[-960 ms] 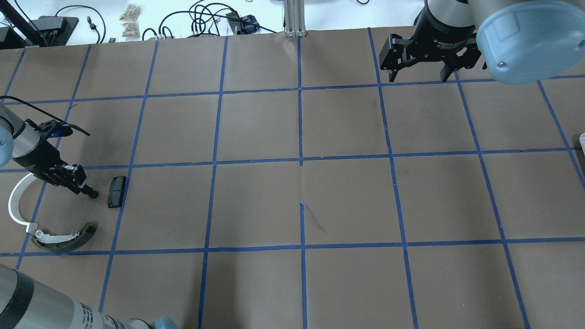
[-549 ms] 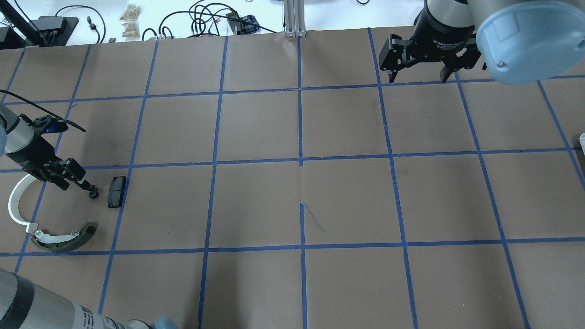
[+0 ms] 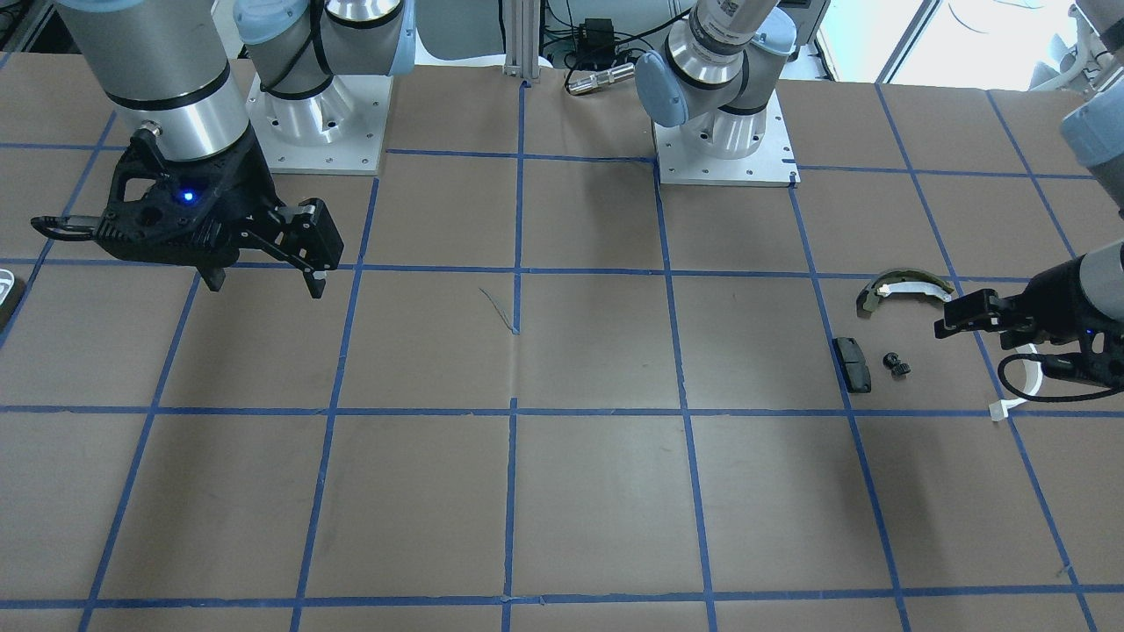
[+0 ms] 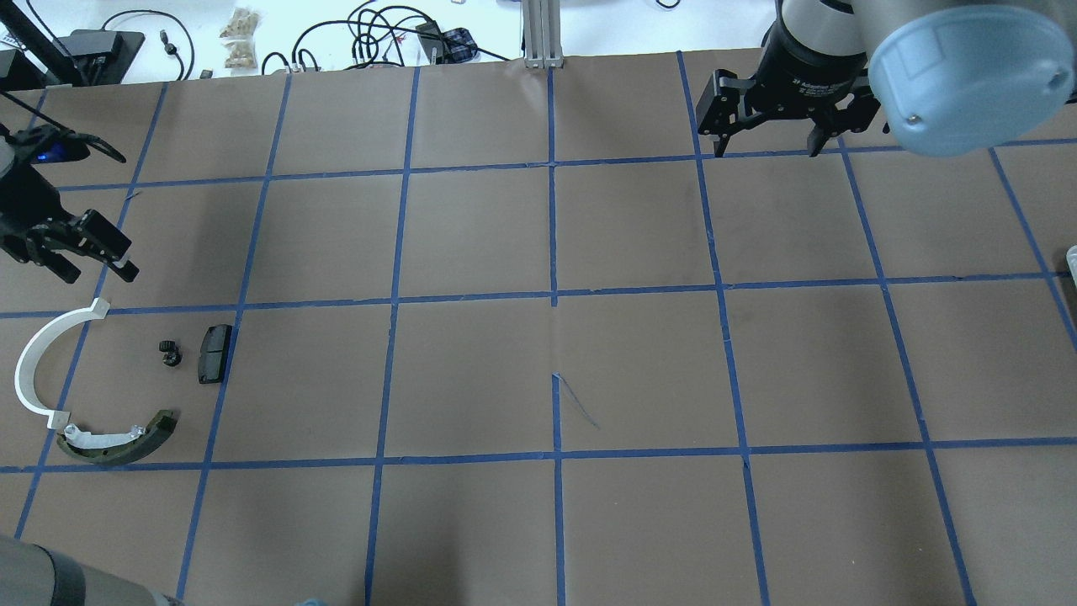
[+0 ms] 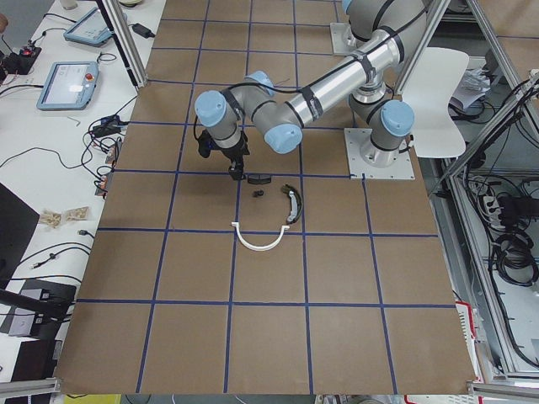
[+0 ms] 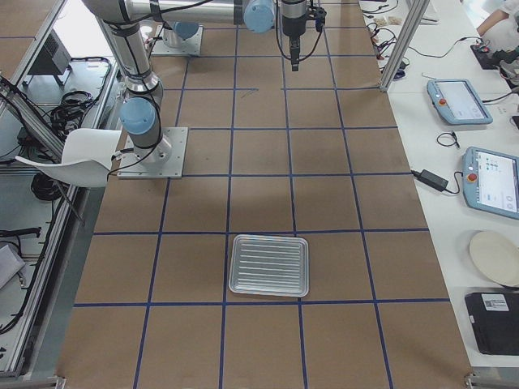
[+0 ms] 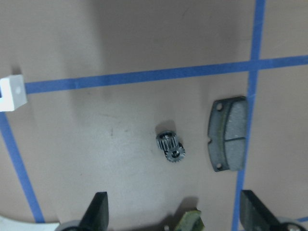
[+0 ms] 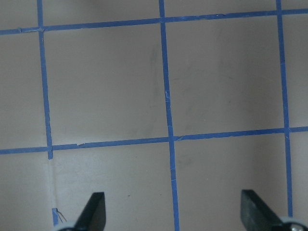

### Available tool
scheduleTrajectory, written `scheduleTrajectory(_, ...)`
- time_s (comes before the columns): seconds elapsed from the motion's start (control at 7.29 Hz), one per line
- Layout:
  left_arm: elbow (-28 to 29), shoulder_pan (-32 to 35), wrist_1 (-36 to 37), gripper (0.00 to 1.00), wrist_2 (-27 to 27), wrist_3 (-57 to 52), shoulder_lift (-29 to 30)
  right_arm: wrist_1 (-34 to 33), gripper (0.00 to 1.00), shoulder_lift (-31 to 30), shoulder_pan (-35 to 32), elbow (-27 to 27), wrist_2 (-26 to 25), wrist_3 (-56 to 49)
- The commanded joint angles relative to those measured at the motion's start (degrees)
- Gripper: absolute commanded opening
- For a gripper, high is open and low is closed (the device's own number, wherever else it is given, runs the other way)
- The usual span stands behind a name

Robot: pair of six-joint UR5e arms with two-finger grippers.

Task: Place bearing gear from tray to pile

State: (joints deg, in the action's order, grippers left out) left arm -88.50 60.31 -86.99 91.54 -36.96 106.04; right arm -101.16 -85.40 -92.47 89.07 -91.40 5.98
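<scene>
Overhead exterior view: bearing gear (image 4: 171,352) lies on the worktop (image 4: 471,379) among the pile (image 4: 147,433).
It sits just left of the black pad (image 4: 215,353) and right of the white half-ring (image 4: 21,370). The left gripper (image 4: 97,272) hangs farther back, jaws wide and empty. The right gripper (image 4: 766,150) is far right, jaws wide. The tray (image 6: 269,265) lies well apart.

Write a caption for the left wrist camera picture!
Small gear lies on the table beside a grey pad; the left hand hangs open above.

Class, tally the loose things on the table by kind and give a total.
Gear: 1
Pad: 1
Half-ring: 1
Shoe: 1
Tray: 1
Total: 5
</scene>
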Motion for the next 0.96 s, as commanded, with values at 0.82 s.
scheduleTrajectory(0.82,-3.85,31.27,-4.07,0.97,-2.42,29.66,-13.93,0.09,1.0,-0.21,0.01,-0.04,0.0,0.0)
